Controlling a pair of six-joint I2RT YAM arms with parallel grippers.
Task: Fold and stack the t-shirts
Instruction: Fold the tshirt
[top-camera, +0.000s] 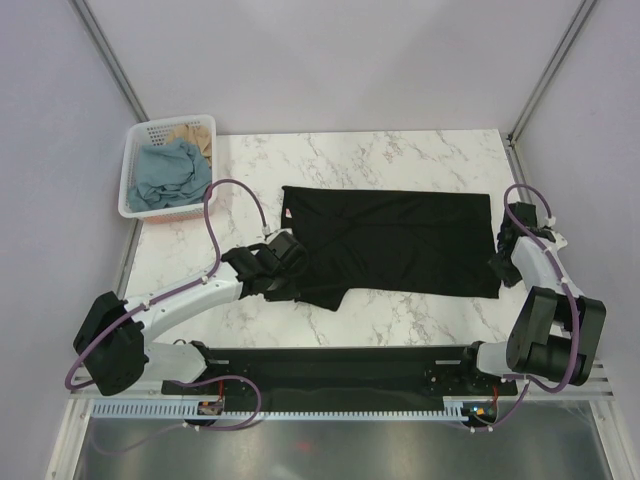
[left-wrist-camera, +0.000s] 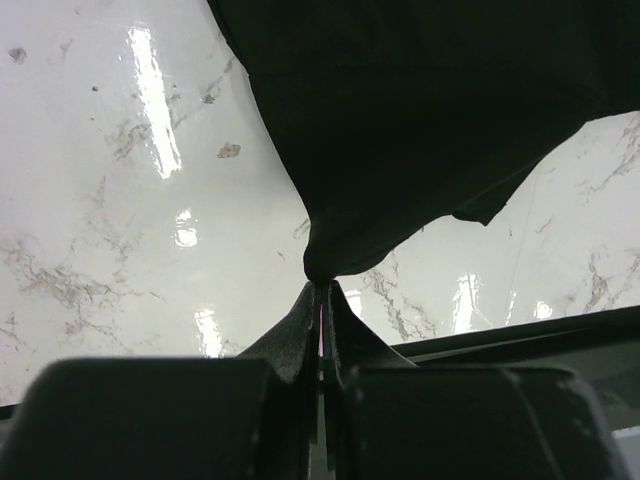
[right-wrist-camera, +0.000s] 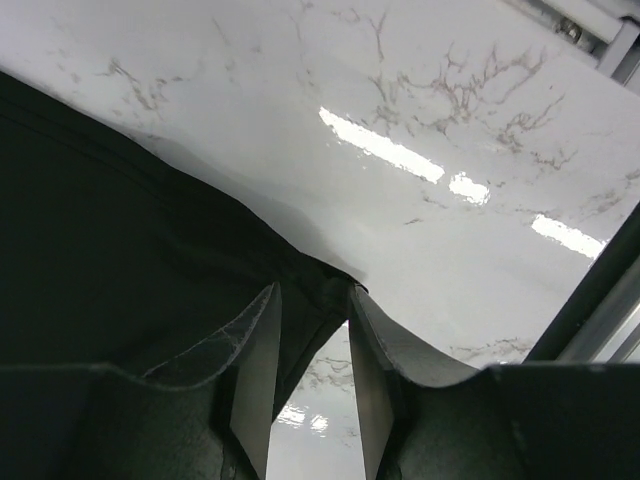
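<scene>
black t-shirt (top-camera: 400, 240): matt cloth | table (top-camera: 400, 160): glossy smooth marble-look | basket (top-camera: 129, 172): white slotted plastic

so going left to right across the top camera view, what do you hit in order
white basket holding the blue shirt and tan shirt -> left claw at the shirt's left edge -> black t-shirt spread flat -> right claw at its right edge
</scene>
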